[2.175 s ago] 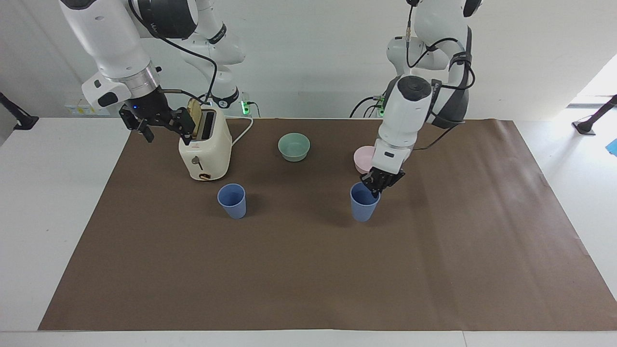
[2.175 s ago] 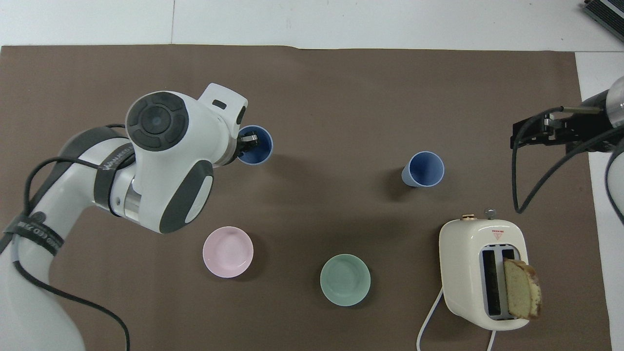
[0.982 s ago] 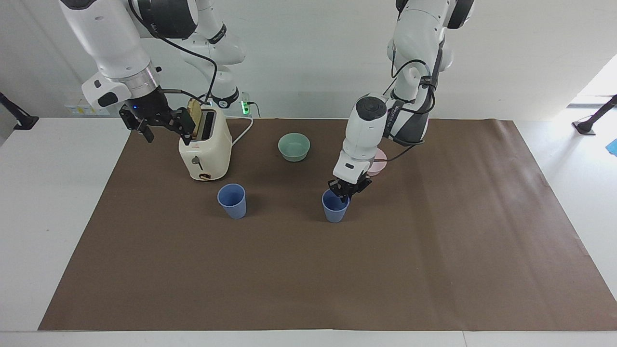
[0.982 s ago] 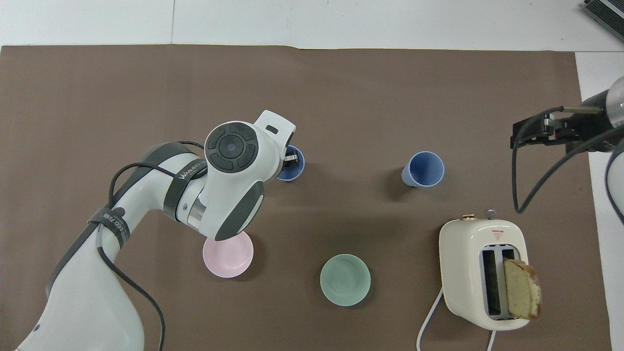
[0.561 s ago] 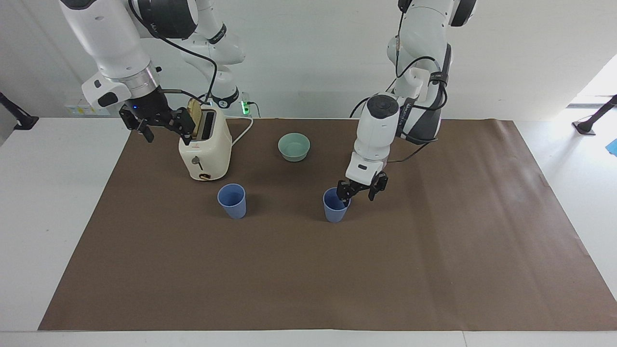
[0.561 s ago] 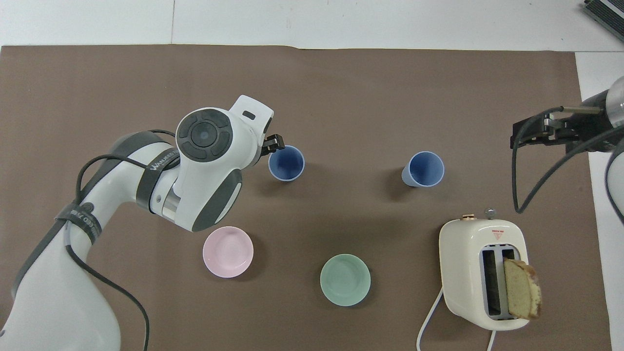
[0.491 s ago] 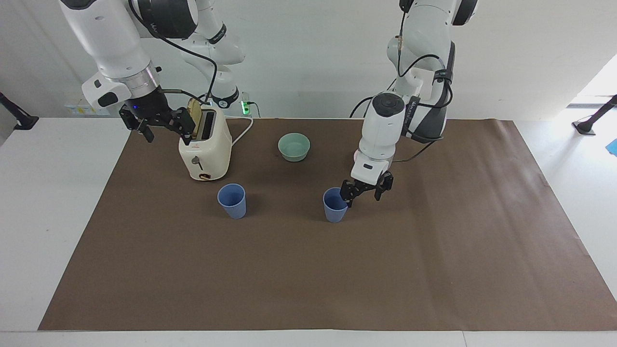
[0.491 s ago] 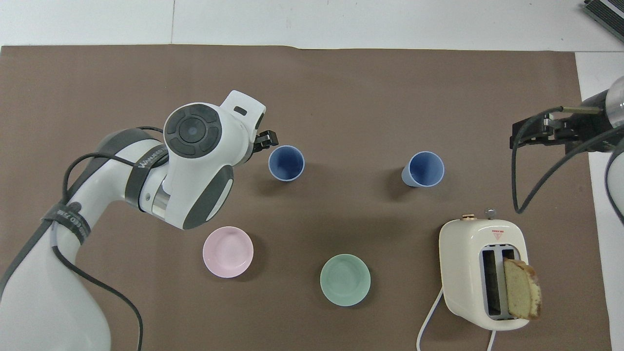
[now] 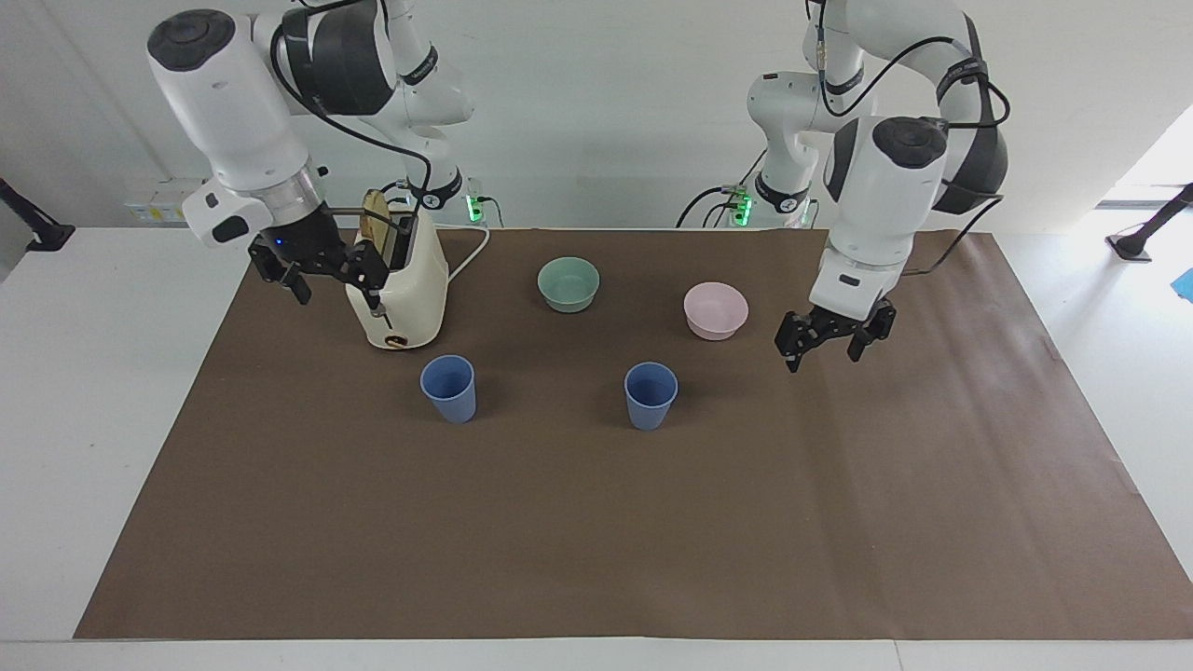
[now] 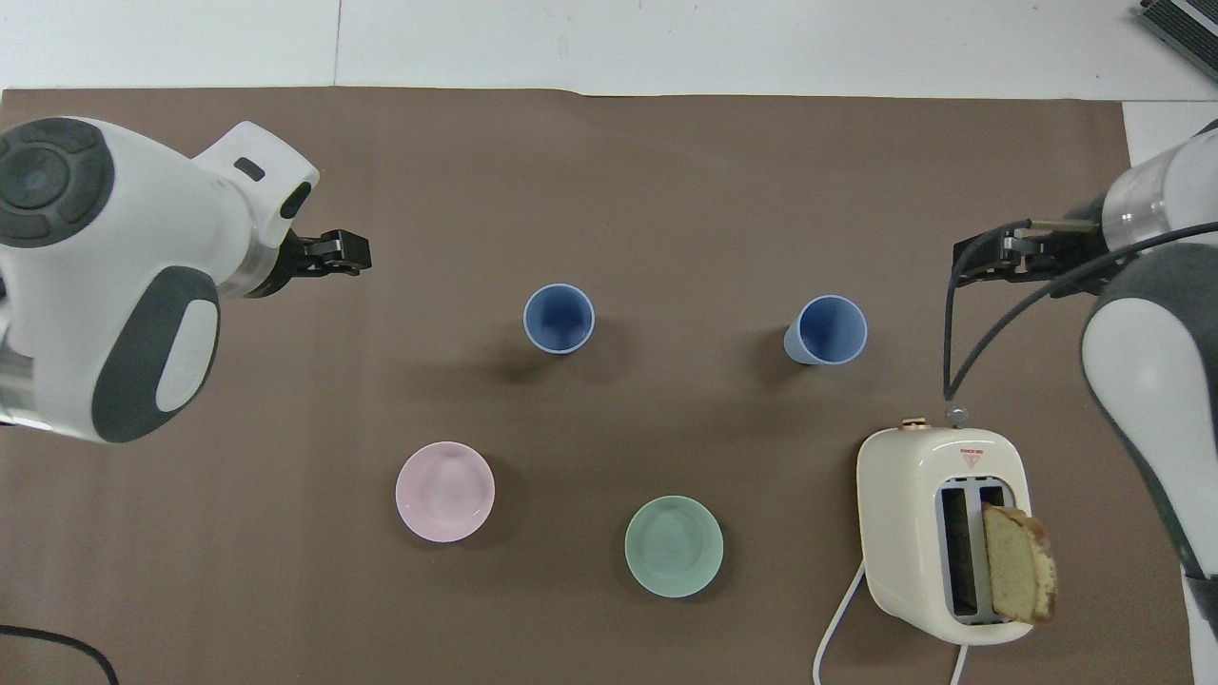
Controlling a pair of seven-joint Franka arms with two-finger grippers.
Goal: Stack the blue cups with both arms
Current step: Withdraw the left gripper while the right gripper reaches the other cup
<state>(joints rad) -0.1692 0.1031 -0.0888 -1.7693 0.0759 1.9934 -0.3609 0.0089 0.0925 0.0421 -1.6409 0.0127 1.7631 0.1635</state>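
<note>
Both blue cups (image 9: 448, 388) (image 9: 651, 395) stand apart and upright on the desk (image 9: 596, 522), unstacked, while the left pincer (image 9: 828, 338) and right pincer (image 9: 322, 270), each wide and empty, hover aside, so a careless sideways approach could tip either light, tapered cup.

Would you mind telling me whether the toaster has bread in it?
Yes: a bread slice stands up out of one slot of the toaster.
</note>
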